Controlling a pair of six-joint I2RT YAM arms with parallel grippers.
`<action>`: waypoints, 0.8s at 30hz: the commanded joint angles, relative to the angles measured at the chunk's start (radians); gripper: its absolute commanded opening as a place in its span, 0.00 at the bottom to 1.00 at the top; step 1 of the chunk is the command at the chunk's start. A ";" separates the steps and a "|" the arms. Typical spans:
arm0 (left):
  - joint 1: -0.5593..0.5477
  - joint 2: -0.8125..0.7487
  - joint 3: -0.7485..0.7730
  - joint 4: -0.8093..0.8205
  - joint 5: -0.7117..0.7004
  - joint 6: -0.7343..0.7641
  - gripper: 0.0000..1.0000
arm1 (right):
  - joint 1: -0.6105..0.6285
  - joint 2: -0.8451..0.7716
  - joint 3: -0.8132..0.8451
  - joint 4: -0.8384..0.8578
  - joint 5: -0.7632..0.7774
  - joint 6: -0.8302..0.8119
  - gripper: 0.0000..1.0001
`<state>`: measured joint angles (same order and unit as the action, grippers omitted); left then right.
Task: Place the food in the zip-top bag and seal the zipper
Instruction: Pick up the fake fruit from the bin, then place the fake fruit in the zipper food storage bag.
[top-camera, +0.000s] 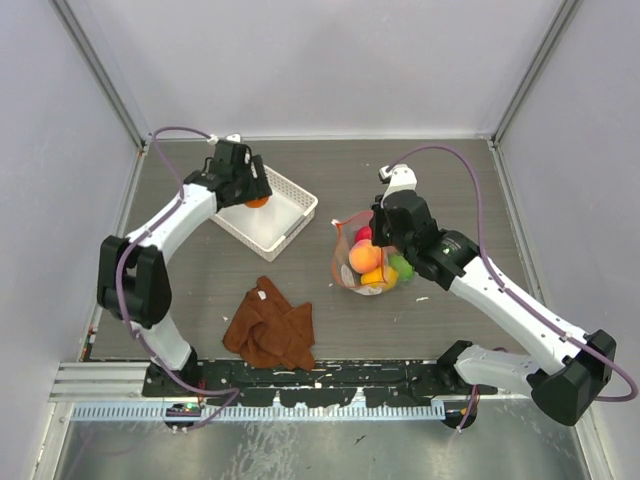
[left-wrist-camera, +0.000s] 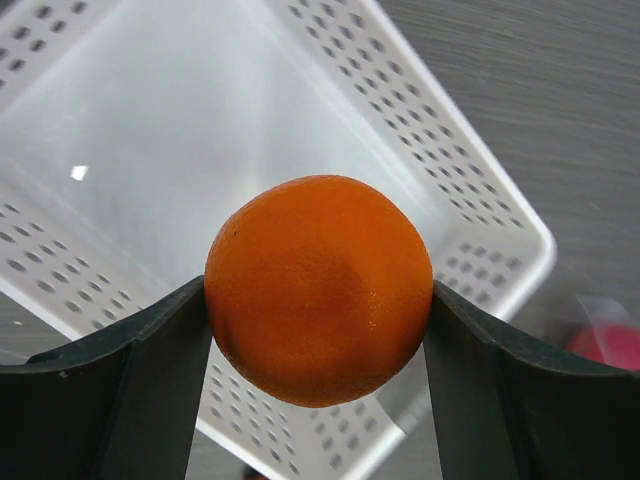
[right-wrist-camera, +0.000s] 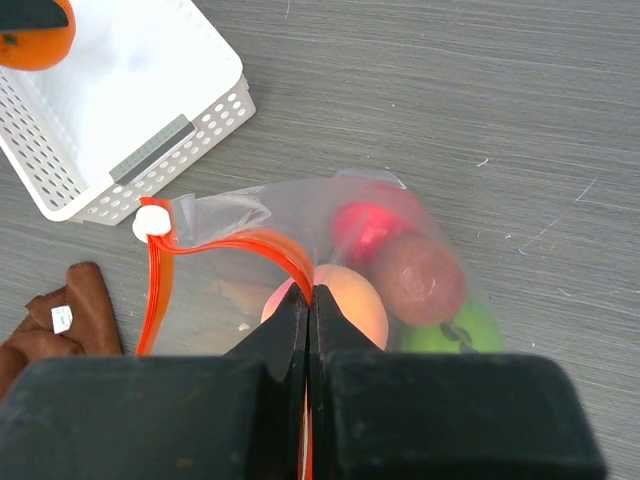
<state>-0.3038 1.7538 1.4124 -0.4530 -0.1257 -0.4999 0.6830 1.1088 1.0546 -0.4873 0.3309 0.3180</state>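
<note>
My left gripper (left-wrist-camera: 318, 300) is shut on an orange toy fruit (left-wrist-camera: 318, 288) and holds it above the white lattice basket (left-wrist-camera: 480, 200); it shows in the top view (top-camera: 256, 201) at the basket's far corner. The clear zip-top bag (top-camera: 368, 262) lies mid-table with several fruits inside: peach-pink (right-wrist-camera: 350, 300), red (right-wrist-camera: 365, 225), dark reddish (right-wrist-camera: 418, 278) and bright green (right-wrist-camera: 450, 330). My right gripper (right-wrist-camera: 310, 300) is shut on the bag's orange-red zipper strip (right-wrist-camera: 240, 245), pinching the mouth edge. A white slider (right-wrist-camera: 152, 222) sits at the strip's left end.
The white basket (top-camera: 270, 210) stands at the back left, with no fruit lying in it. A brown cloth (top-camera: 270, 325) lies crumpled near the front, left of the bag. Grey walls enclose the table on three sides.
</note>
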 joint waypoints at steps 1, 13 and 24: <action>-0.078 -0.159 -0.081 0.086 0.063 -0.030 0.51 | -0.005 -0.048 0.035 0.025 0.005 0.015 0.00; -0.247 -0.472 -0.230 0.097 0.100 -0.063 0.48 | -0.004 -0.079 0.018 0.030 -0.017 0.043 0.00; -0.496 -0.595 -0.271 0.207 0.099 -0.088 0.47 | -0.004 -0.080 0.016 0.036 -0.041 0.063 0.00</action>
<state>-0.7414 1.1938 1.1511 -0.3626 -0.0364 -0.5732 0.6830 1.0592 1.0542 -0.5030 0.3027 0.3614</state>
